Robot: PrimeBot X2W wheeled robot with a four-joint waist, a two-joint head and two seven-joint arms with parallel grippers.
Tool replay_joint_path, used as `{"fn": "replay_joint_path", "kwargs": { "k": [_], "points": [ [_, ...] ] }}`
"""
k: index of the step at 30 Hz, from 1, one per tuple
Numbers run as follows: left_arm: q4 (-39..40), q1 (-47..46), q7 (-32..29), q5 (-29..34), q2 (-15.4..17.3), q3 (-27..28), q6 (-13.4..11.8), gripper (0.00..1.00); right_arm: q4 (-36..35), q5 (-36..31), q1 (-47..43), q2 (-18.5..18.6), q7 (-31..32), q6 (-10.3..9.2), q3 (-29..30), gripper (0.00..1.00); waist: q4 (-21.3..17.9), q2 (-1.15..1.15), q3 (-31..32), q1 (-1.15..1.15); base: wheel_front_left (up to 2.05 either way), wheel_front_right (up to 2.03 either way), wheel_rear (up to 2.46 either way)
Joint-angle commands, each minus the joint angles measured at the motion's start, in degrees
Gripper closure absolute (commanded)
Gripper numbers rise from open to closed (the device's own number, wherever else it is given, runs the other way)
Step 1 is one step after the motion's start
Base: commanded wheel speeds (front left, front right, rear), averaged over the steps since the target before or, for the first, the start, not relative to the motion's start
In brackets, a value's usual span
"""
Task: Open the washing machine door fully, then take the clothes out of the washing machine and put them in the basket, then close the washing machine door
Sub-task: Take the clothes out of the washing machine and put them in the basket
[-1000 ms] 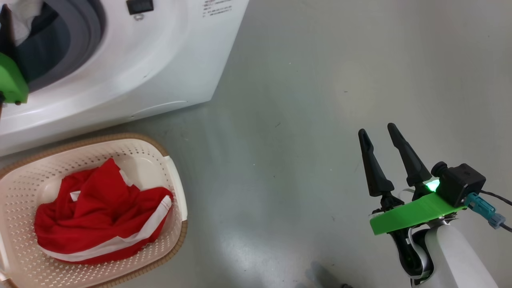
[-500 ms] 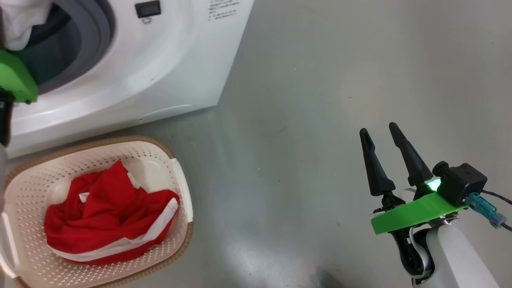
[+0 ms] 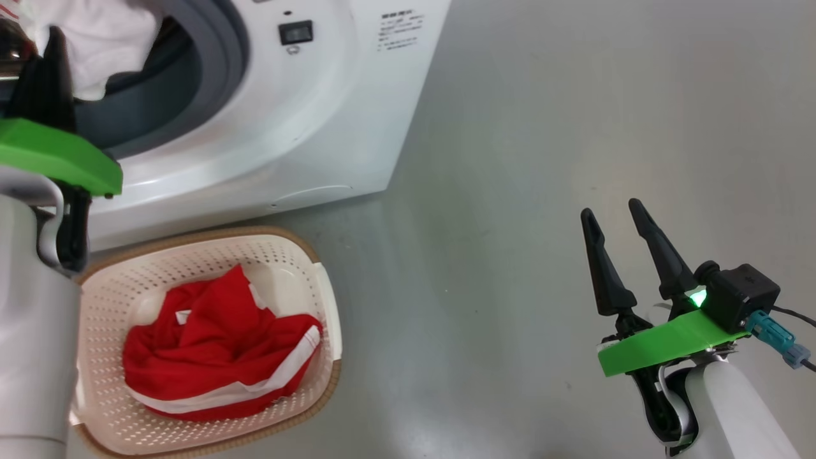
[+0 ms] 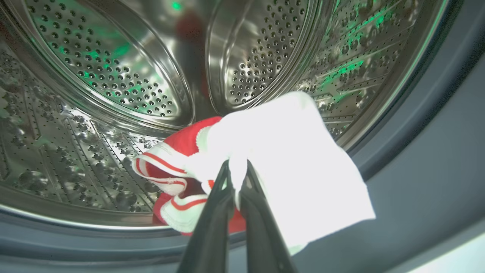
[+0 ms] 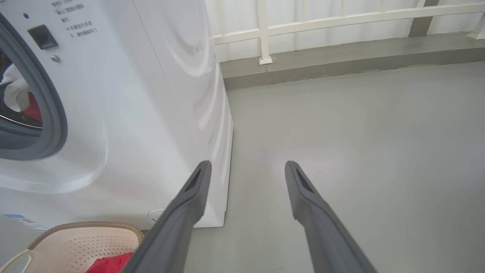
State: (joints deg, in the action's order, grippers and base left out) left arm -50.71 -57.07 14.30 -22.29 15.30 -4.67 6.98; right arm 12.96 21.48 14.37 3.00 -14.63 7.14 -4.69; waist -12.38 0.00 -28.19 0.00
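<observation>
**Left gripper pinching the white cloth at the washing machine's mouth**

The unloading step is under way. The left gripper (image 4: pixel 237 167) is reaching into the open mouth of the washing machine (image 3: pixel 306 127), its two dark fingers drawn nearly together and nipping a fold of the white cloth (image 4: pixel 288 167). That cloth is lying low at the front of the machine's steel drum (image 4: pixel 113 76), draping out over the grey gasket (image 4: pixel 416 170). Just behind it in the drum, a red garment with white trim (image 4: pixel 178 151) is touching the cloth and partly tucked under it.

On the floor just in front of the machine, the cream basket (image 3: pixel 191 234) is already holding a red garment with white stripes (image 3: pixel 217 344).

The right gripper (image 3: pixel 610 208) is hanging well off to the machine's right over bare floor (image 3: pixel 510 191), fingers spread wide and holding nothing.

To my eye, the next move is drawing the cloth out over the gasket and carrying it down to the basket. The pinch looks slim, so the cloth may be slipping, and the red garment may be dragging along with it. That red piece is waiting its turn; closing the machine comes after.
</observation>
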Motion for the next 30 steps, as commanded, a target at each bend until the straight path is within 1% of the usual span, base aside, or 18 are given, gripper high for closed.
{"fn": "replay_joint_path", "kwargs": {
  "k": [1, 8, 14, 16, 17, 23, 30],
  "points": [
    [3.5, 1.7, 0.7, 0.0, 1.8, 3.0, -0.5, 1.0, -1.0, -0.6, -1.1, 0.6, -0.4, 0.35, -1.0, 0.0, 1.4, 0.0, 1.5, 0.0, 0.0, 0.0, 0.0],
    [14.2, 9.0, 0.7, 1.0, -2.9, 11.8, 0.1, 1.0, -0.9, -0.7, -2.2, 1.4, -0.4, 0.35, -1.0, 0.0, 3.4, 0.0, 3.5, 0.0, 0.0, 0.0, 0.0],
    [22.8, 14.5, 0.7, 4.1, -6.2, 15.1, 0.4, 1.0, -0.9, -0.8, -2.7, 2.0, -0.4, 0.35, -0.8, 0.0, 5.0, 0.0, 4.5, 0.0, 0.0, 0.0, 0.0],
    [25.8, 16.1, 0.7, 4.4, -7.0, 15.1, 0.5, 1.0, -0.9, -0.7, -2.8, 2.2, -0.4, 0.35, -0.7, 0.0, 5.5, 0.0, 4.8, 0.0, 0.0, 0.0, 0.0],
    [25.8, 16.1, 0.7, 4.4, -7.0, 15.1, 0.5, 1.0, -0.9, -0.7, -2.8, 2.2, -0.4, 0.35, -0.7, 0.0, 5.5, 0.0, 4.8, 0.0, 0.0, 0.0, 0.0],
    [35.2, 21.1, 0.7, 3.8, -8.2, 15.1, 0.5, 1.0, -0.8, -0.8, -3.1, 2.4, -0.4, 0.35, -0.5, 0.0, 6.6, 0.0, 5.7, 0.0, 0.0, 0.0, 0.0],
    [45.6, 27.3, 0.7, 5.0, -9.6, 15.9, 0.5, 1.0, -0.8, -0.8, -3.7, 2.5, -0.4, 0.35, -0.3, 0.0, 7.5, 0.0, 6.5, 0.0, 0.0, 0.0, 0.0]
  ]
}}
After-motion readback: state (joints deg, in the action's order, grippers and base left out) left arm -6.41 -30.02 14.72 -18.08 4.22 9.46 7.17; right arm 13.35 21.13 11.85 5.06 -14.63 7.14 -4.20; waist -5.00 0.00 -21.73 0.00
